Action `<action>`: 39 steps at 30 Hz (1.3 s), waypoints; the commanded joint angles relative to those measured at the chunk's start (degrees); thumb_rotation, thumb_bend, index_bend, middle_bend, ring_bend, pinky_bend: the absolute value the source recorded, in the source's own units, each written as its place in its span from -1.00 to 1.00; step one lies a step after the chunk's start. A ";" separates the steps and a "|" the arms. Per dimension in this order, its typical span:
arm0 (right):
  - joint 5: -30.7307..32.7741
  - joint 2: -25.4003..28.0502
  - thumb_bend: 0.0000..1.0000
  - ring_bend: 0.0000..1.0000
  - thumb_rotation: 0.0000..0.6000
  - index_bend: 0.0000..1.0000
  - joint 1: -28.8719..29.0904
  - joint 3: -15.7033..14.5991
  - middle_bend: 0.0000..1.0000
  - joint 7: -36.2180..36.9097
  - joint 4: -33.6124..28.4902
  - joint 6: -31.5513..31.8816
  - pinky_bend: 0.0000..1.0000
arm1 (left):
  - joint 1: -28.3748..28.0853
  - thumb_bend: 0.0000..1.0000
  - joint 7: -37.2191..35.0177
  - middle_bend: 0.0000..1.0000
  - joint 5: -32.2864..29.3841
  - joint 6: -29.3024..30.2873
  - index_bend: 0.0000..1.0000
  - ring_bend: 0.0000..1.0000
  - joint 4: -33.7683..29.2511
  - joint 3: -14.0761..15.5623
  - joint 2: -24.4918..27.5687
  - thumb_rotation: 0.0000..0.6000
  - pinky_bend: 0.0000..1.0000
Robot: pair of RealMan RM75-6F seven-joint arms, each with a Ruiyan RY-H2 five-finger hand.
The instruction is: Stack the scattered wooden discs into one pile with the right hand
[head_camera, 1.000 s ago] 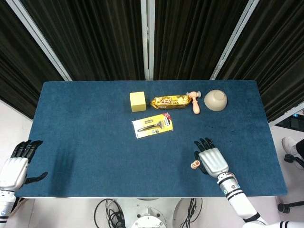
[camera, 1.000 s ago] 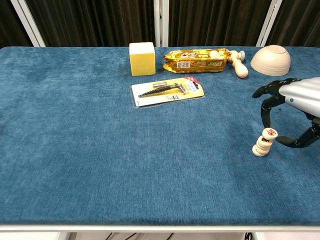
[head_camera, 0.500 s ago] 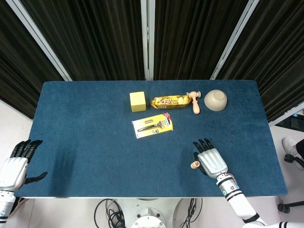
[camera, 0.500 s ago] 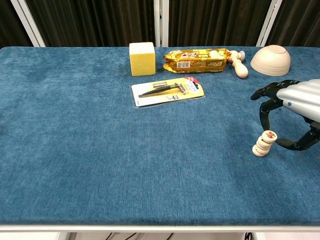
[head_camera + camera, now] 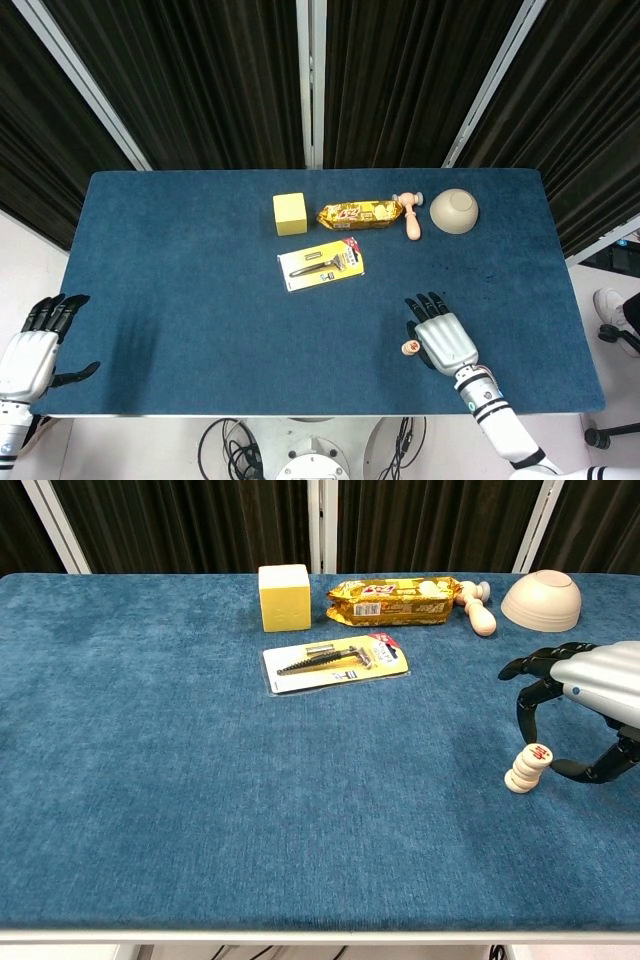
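Observation:
A small leaning pile of wooden discs (image 5: pixel 526 768) stands on the blue table near the front right; its top disc carries a red mark and tilts. From the head view the pile (image 5: pixel 410 347) shows just left of my right hand (image 5: pixel 443 340). My right hand (image 5: pixel 585 695) hovers over and to the right of the pile, fingers arched and spread, thumb low beside the discs, holding nothing. My left hand (image 5: pixel 33 350) hangs off the table's front left corner, fingers apart and empty.
At the back stand a yellow cube (image 5: pixel 284 597), a snack packet (image 5: pixel 394 588), a small wooden mallet (image 5: pixel 479 612) and an upturned beige bowl (image 5: pixel 541 598). A carded razor pack (image 5: pixel 335 662) lies mid-table. The table's front edge (image 5: pixel 320 930) is close.
My right hand has hardly moved. The top disc is still tilted and the pile sits a little lower.

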 commanded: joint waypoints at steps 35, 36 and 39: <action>1.93 5.72 -0.35 -1.00 1.00 -0.68 1.02 -2.21 -1.00 1.02 -3.64 -5.50 -1.00 | 0.23 -0.75 -0.40 -0.83 1.06 1.01 -0.78 -1.00 -0.36 0.16 0.24 1.00 -1.00; 2.25 5.26 -0.35 -1.00 1.00 -0.68 1.08 -2.12 -1.00 0.74 -3.50 -5.42 -1.00 | 0.25 -0.75 -0.41 -0.83 1.10 1.04 -0.78 -1.00 -0.39 0.19 0.26 1.00 -1.00; 3.04 4.14 -0.35 -1.00 1.00 -0.66 1.21 -1.74 -1.00 0.35 -3.24 -5.11 -1.00 | 0.29 -0.75 -0.53 -0.83 1.18 1.13 -0.78 -1.00 -0.40 0.21 0.32 1.00 -1.00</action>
